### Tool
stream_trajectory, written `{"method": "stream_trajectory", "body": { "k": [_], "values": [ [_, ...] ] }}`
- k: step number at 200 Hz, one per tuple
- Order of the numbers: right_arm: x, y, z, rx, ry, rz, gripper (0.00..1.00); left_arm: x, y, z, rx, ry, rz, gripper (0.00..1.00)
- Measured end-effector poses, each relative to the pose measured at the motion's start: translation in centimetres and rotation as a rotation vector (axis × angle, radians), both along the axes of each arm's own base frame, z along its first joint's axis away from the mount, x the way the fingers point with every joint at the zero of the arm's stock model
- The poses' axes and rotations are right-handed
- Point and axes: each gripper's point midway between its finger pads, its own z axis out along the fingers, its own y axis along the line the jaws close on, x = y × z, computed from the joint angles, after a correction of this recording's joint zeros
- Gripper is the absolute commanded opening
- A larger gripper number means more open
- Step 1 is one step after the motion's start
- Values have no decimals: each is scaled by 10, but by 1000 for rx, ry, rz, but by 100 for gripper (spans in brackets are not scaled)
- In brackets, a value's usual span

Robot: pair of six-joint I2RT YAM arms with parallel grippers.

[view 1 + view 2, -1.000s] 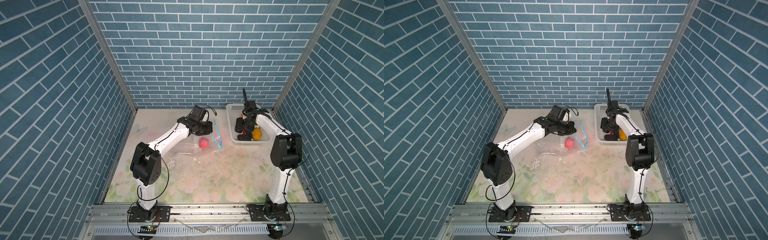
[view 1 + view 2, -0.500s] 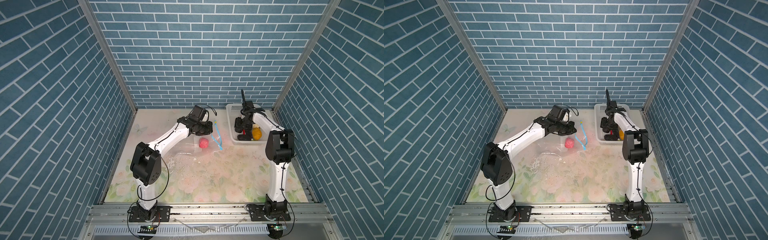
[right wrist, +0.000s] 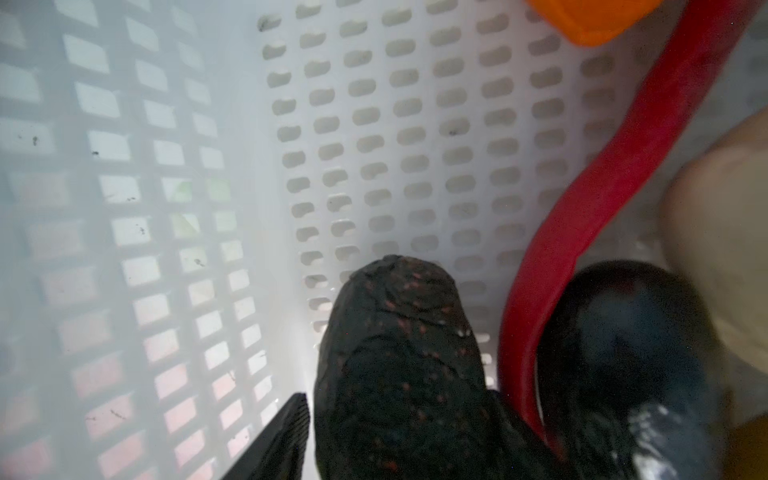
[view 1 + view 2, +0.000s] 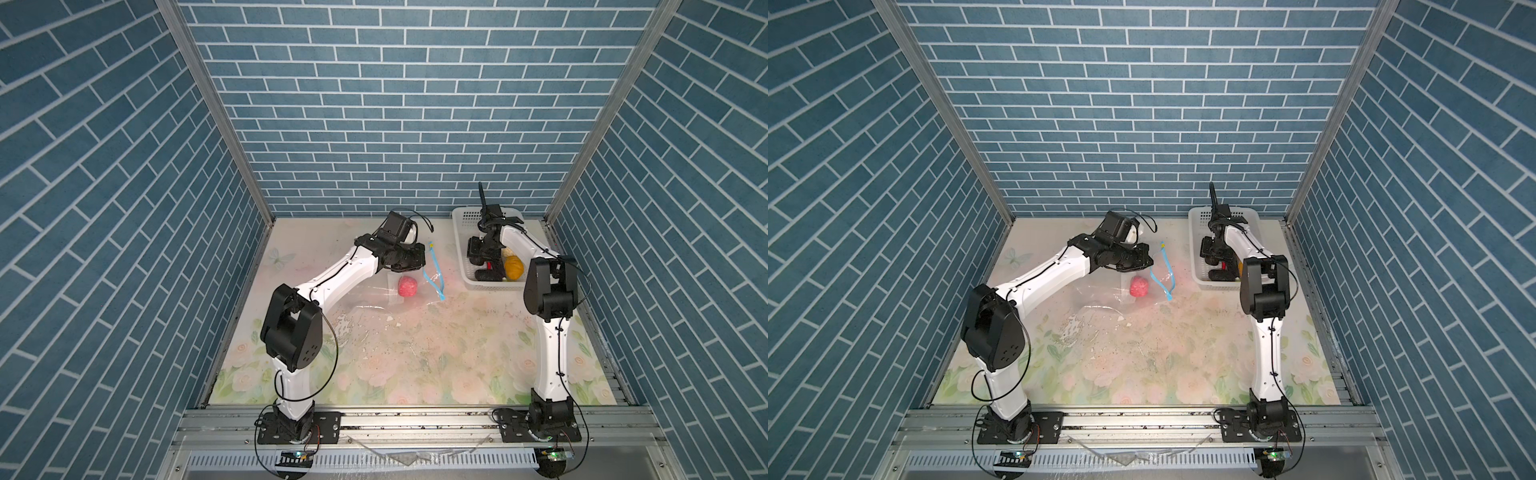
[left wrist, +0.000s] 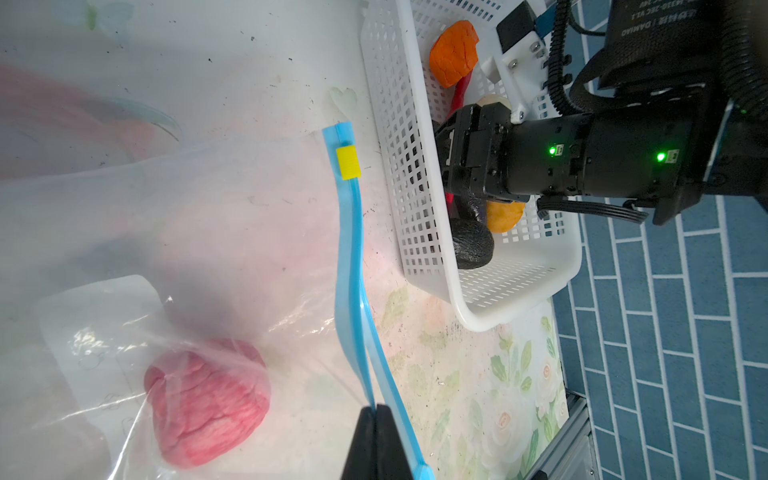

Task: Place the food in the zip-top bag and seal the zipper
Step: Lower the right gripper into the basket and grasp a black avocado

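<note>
The clear zip-top bag (image 4: pixel 374 297) lies on the floral table with a pink food lump (image 4: pixel 407 286) (image 5: pixel 208 399) inside. Its mouth gapes along the light-blue zipper (image 4: pixel 434 276) (image 5: pixel 349 232), and the yellow slider (image 5: pixel 347 162) sits at the far end. My left gripper (image 5: pixel 376 411) (image 4: pixel 417 262) is shut on one lip of the zipper and holds it up. My right gripper (image 3: pixel 399 399) (image 4: pixel 482 266) is down in the white basket (image 4: pixel 461 232), open, its fingers straddling a black food lump (image 3: pixel 395 332). A thin gap shows beside one finger (image 3: pixel 291 432).
The basket (image 5: pixel 386 124) also holds an orange piece (image 5: pixel 453 54), a red chili (image 3: pixel 623 166), a dark eggplant (image 3: pixel 623 353), a cream lump (image 3: pixel 727 249) and a yellow-brown lump (image 4: pixel 513 267). The basket wall (image 3: pixel 124 208) stands close beside the right fingers. Blue brick walls enclose the table.
The right arm's elbow has swung inward and its gripper has sunk deeper into the basket, jaws narrowing slightly around the black lump. The left arm and bag have stayed still.
</note>
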Motion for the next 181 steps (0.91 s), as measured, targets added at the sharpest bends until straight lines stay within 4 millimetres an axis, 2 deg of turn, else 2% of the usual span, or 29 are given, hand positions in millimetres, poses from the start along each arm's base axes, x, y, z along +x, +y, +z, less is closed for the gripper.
{"method": "stream_trajectory", "body": {
  "k": [147,181],
  "values": [
    [1,-1,0,-4,-2,8,55,-1,-1,-5,-7,7,4,1],
    [1,0,7,0,-14,9,53,-1,-2,-5,-7,7,3,1]
  ]
}}
